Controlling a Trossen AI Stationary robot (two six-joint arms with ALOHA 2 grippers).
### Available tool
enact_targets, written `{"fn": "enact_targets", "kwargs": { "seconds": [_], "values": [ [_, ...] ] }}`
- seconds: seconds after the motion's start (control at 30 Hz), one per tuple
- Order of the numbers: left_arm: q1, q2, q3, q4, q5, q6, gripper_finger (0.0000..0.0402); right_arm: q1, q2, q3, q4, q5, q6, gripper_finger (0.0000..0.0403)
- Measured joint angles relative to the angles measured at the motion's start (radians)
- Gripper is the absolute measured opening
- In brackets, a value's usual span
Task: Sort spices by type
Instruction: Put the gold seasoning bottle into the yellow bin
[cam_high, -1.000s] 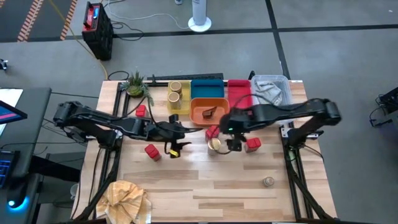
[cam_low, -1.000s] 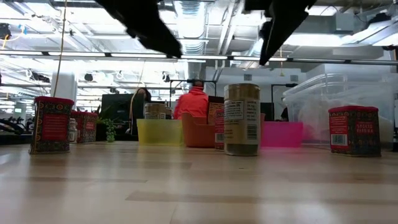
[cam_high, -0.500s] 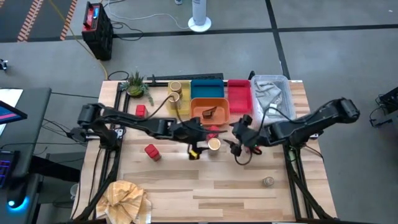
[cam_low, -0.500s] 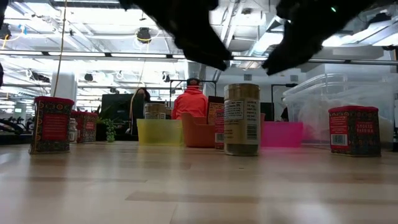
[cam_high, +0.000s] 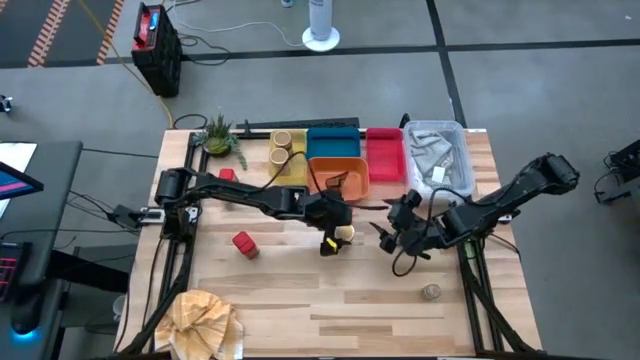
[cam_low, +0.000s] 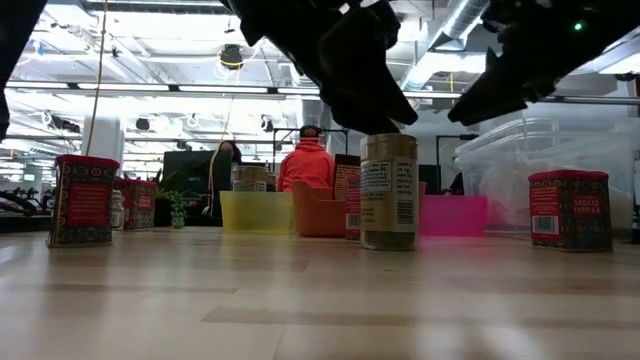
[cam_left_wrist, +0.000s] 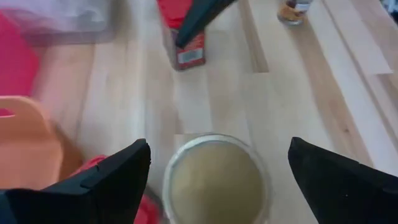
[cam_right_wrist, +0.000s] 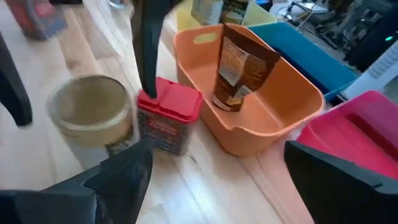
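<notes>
A tan cylindrical jar (cam_high: 344, 233) stands upright on its base mid-table. My left gripper (cam_high: 335, 222) hovers over it, open, one finger on each side of the jar (cam_left_wrist: 214, 180) without touching. My right gripper (cam_high: 395, 232) is open to the jar's right, above a red tin (cam_left_wrist: 186, 37). Another red tin (cam_right_wrist: 168, 118) stands beside the jar (cam_right_wrist: 93, 118). Two more red tins (cam_high: 243, 243) (cam_high: 226, 176) stand on the left. A small shaker (cam_high: 431, 292) is near the right front. Two tan jars (cam_high: 281, 146) sit in the yellow tray, and a dark brown pouch (cam_right_wrist: 239, 68) in the orange tray.
Yellow (cam_high: 292, 168), blue (cam_high: 333, 142), orange (cam_high: 350, 185) and pink (cam_high: 385, 155) trays line the far side, with a clear container (cam_high: 437, 150) at the far right. A green plant (cam_high: 217, 135) is at the far left, crumpled tan cloth (cam_high: 205, 320) at the near left.
My left gripper has travelled toward the table's right and now stands over the tan jar. My right gripper has drawn away from the jar toward the right edge. The jar and tins have stayed in place.
</notes>
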Motion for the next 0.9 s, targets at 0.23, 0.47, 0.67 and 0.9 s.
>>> {"fn": "enact_targets", "kwargs": {
  "seconds": [0.23,0.47,0.67,0.9],
  "values": [
    [0.006,0.013,0.002,-0.020,0.026,0.023,0.0366,0.025,-0.021,-0.005,-0.010,0.023,0.028,0.0385],
    [-0.001,0.013,-0.013,-0.032,0.029,0.066,0.0366,0.024,-0.020,-0.006,-0.012,0.023,0.030,0.0385],
    [-0.003,0.013,-0.015,-0.054,0.026,0.092,0.0366,0.024,-0.020,-0.006,-0.009,0.023,0.030,0.0385],
    [-0.003,0.013,-0.016,-0.059,-0.001,0.123,0.0355,0.024,-0.019,-0.006,-0.006,0.023,0.029,0.0385]
  ]
}}
